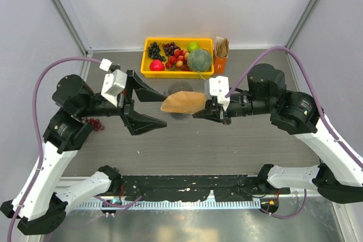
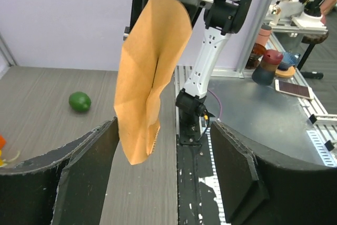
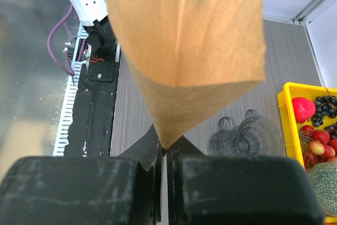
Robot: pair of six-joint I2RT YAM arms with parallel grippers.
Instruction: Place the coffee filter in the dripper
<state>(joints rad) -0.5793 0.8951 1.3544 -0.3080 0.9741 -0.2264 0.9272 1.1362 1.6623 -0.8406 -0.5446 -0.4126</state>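
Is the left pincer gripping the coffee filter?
No, the left pincer stands wide open, not clamped on the coffee filter, which the right pincer pinches at its tip.

No writing, label, brand or number can be read in any view. The orange box just right of the yellow tray, at the far side of the bench, is too small to show print; the coffee filter shows plain tan paper.

matt paper coffee filter, clear plastic dripper
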